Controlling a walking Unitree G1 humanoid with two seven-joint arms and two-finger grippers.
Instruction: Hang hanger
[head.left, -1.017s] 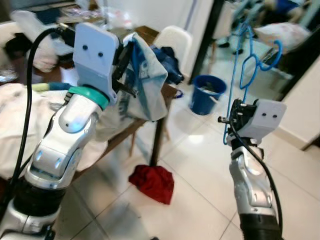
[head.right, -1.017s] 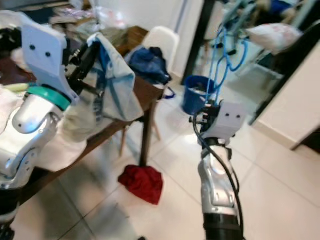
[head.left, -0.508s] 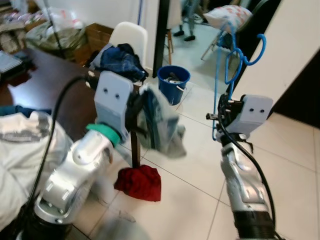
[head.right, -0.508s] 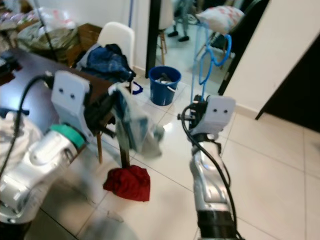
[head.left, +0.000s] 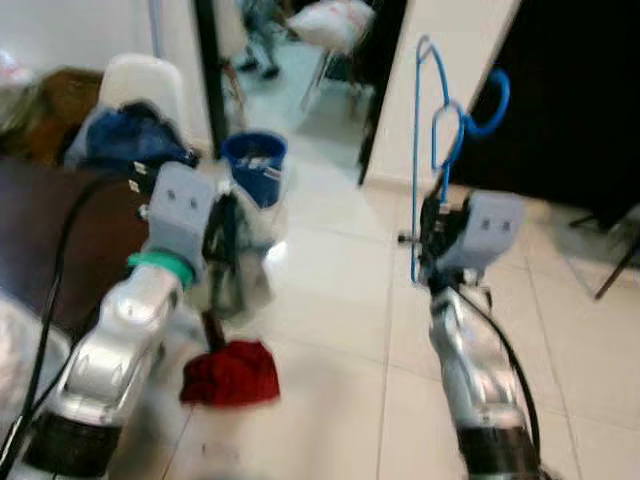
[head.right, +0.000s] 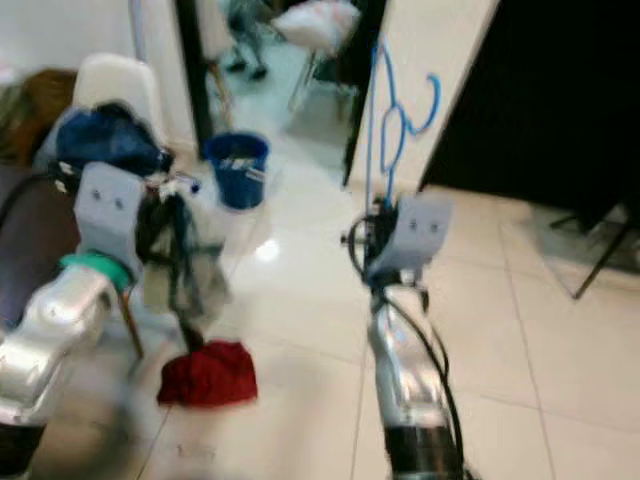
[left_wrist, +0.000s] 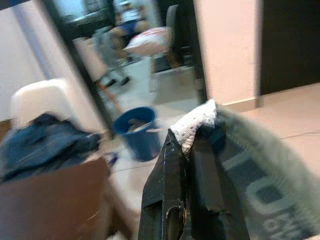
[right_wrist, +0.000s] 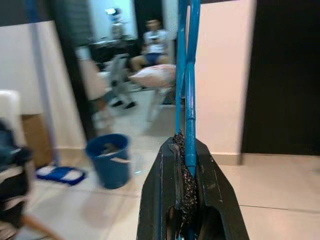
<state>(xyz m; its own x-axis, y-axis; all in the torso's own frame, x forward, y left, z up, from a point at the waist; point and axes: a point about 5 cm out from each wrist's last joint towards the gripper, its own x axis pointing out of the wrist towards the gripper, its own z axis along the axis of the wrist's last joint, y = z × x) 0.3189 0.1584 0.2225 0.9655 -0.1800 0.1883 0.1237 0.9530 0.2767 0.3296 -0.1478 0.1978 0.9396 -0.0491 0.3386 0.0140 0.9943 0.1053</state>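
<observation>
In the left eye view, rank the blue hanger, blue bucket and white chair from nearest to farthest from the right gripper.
1. Blue hanger: clamped in the right gripper, rising above it.
2. Blue bucket: on the floor, to its left.
3. White chair: farther left, behind the bucket.

blue hanger (head.left: 432, 150): 1 | blue bucket (head.left: 254, 165): 1 | white chair (head.left: 141, 82): 1 | red cloth (head.left: 230, 372): 1

Red cloth (head.left: 229, 372) crumpled on the tiled floor (head.left: 330, 400), blue bucket (head.left: 253, 166) further back by the doorway. White chair (head.left: 140, 82) with dark blue clothes (head.left: 128, 138) piled on it, beside a brown counter (head.left: 45, 240).
</observation>
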